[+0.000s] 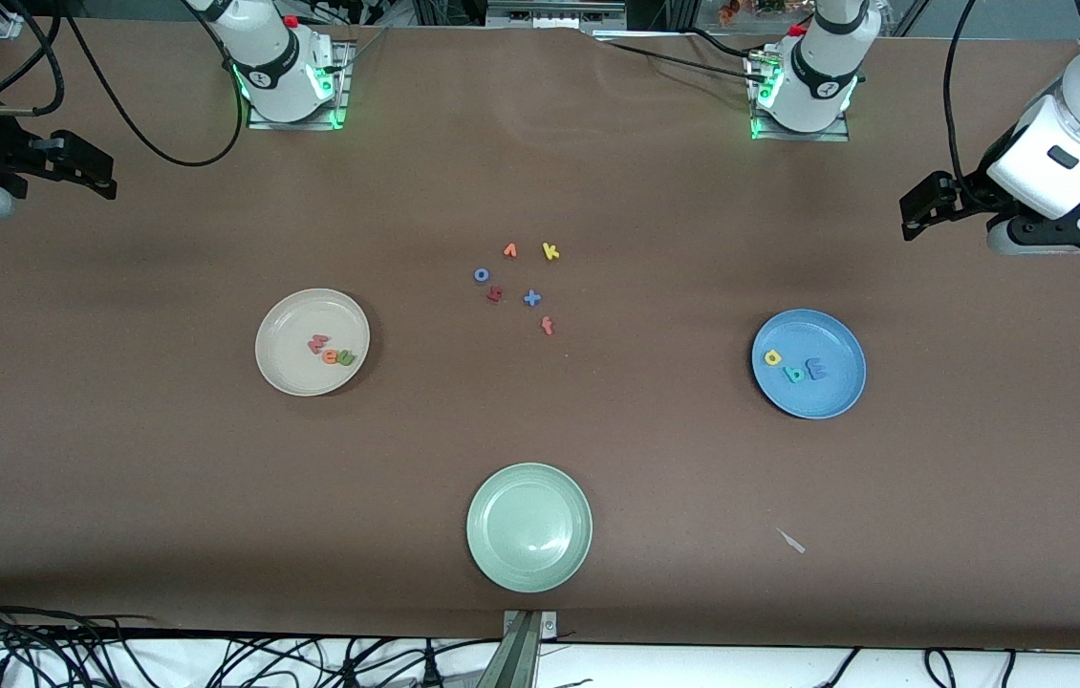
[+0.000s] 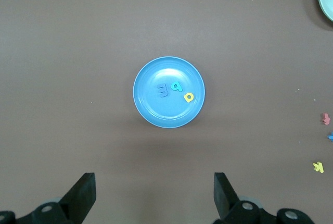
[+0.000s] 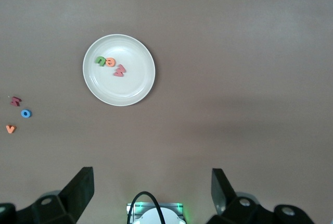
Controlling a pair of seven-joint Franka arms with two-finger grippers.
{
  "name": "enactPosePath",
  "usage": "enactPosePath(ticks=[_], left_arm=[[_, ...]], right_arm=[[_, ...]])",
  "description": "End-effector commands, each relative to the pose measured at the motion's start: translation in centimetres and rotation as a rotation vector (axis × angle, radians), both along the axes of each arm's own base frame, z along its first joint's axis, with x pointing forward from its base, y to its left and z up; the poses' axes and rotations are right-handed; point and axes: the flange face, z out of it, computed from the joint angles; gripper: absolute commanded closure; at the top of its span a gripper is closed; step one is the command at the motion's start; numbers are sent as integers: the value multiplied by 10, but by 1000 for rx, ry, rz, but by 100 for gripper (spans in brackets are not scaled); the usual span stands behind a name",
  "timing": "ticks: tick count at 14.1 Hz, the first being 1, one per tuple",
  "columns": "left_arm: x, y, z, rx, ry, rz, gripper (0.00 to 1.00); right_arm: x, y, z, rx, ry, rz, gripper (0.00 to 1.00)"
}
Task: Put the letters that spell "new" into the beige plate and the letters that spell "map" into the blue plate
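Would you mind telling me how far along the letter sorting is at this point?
It looks unfinished. The green n, orange e and pinkish w lie in the beige plate; the yellow a, teal p and blue m lie in the blue plate. Nothing is in hand: the left tool and right tool hang open, and several letters appear left mid-table.

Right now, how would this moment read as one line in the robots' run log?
beige plate: n, e, w inside | blue plate: m, a, p inside | left gripper: open, parked | right gripper: open, parked | leftover letters: mid-table
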Motion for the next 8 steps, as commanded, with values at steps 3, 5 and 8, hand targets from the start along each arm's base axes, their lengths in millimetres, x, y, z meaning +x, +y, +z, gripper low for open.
enactPosePath(ticks=[3, 5, 8], left_arm=[[-2, 1, 6, -18, 5, -17, 0], [-2, 0, 6, -19, 4, -19, 0], [-2, 1, 6, -18, 7, -19, 0]], right_arm=[[12, 0, -1, 28, -20, 7, 0], [12, -1, -2, 28, -18, 6, 0], [12, 0, -4, 29, -15, 7, 0]])
